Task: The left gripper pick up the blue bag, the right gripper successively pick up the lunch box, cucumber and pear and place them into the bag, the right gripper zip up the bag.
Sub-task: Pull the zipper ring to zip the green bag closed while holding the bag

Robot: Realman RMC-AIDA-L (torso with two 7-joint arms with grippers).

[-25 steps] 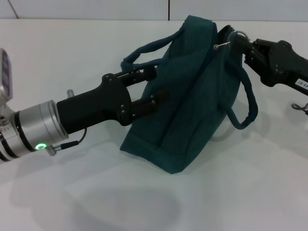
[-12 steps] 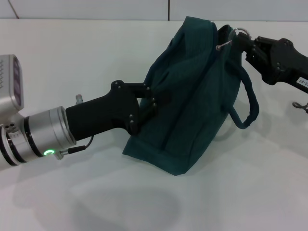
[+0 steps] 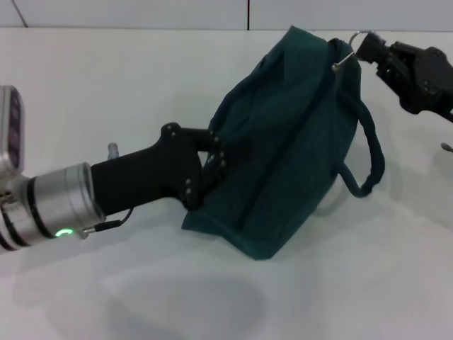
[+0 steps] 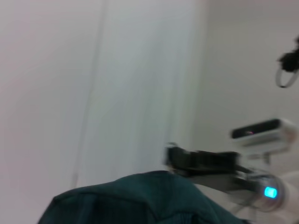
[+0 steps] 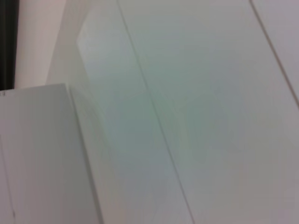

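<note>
Left gripper (image 3: 216,157) fingers clamped on blue bag (image 3: 283,142) side fabric, mid-worktop (image 3: 106,85). Right gripper (image 3: 368,48) fingers pinching zipper ring pull (image 3: 352,44) at bag's far-right top corner.

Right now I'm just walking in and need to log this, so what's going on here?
The left tool is clamped on the side of the blue bag, holding it on the white table. The right tool grips the zipper's ring pull at the bag's top far corner. No food is visible outside the bag.
</note>
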